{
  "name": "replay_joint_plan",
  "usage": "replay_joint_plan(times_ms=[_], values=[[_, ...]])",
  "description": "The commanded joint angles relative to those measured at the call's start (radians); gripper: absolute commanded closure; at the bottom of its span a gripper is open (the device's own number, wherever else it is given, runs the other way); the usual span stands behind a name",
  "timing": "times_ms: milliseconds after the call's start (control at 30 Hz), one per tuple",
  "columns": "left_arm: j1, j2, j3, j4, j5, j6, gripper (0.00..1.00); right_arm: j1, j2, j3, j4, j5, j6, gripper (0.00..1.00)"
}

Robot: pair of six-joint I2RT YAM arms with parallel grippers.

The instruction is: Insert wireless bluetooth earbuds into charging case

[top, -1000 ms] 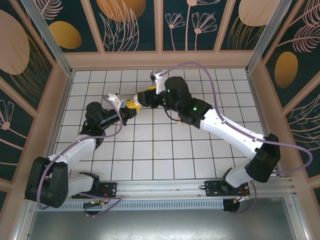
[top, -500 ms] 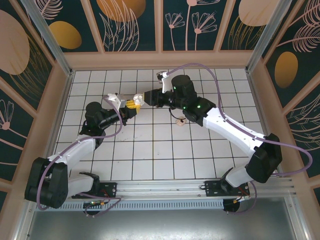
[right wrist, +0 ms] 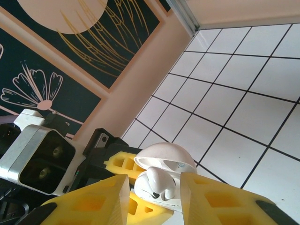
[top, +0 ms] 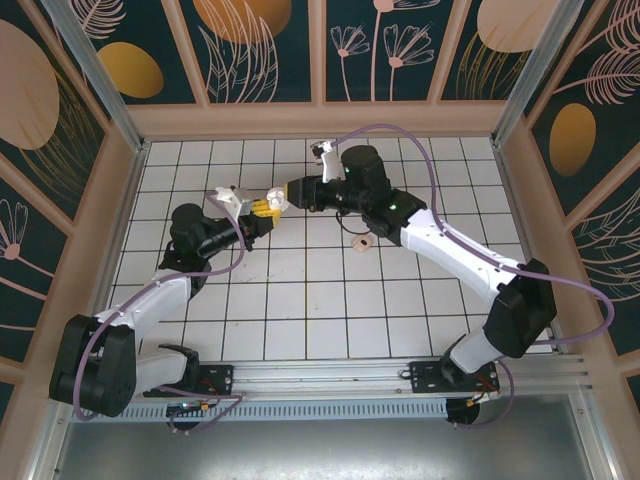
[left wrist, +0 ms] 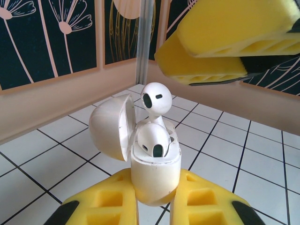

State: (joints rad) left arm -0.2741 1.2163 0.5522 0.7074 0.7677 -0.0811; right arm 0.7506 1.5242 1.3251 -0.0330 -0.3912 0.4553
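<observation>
My left gripper [left wrist: 156, 182] is shut on the base of a white charging case [left wrist: 154, 173] and holds it upright with its lid [left wrist: 110, 126] swung open to the left. One white earbud [left wrist: 152, 139] sits low in the case. A second earbud [left wrist: 156, 99] stands higher, its stem in the case and its head clear of the rim. My right gripper [left wrist: 171, 44] hovers just above and to the right of it, apart from it. In the right wrist view the right gripper [right wrist: 153, 187] has its jaws apart around nothing, with the case [right wrist: 166, 190] beyond them. From above, the left gripper [top: 262, 208] and right gripper [top: 292, 190] nearly meet.
A small pale pinkish piece [top: 363, 241] lies on the white grid table [top: 300, 300] below the right forearm. Low peach walls [top: 320, 120] with dark floral panels ring the table. Open tiles lie in front of both arms.
The right gripper's jaws have narrowed. The right arm has dipped slightly and turned its wrist. The left arm and the case have stayed still.
</observation>
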Motion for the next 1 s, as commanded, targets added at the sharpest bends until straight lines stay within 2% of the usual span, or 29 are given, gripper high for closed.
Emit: replay_joint_plan(times_ms=[0, 967], values=[[-0.002, -0.009, 0.034, 0.053, 0.020, -0.011, 0.90, -0.011, 0.014, 0.039, 0.046, -0.035, 0.013, 0.66], [-0.003, -0.022, 0.032, 0.050, 0.021, -0.014, 0.90, -0.017, 0.061, 0.056, 0.035, -0.078, 0.010, 0.66]])
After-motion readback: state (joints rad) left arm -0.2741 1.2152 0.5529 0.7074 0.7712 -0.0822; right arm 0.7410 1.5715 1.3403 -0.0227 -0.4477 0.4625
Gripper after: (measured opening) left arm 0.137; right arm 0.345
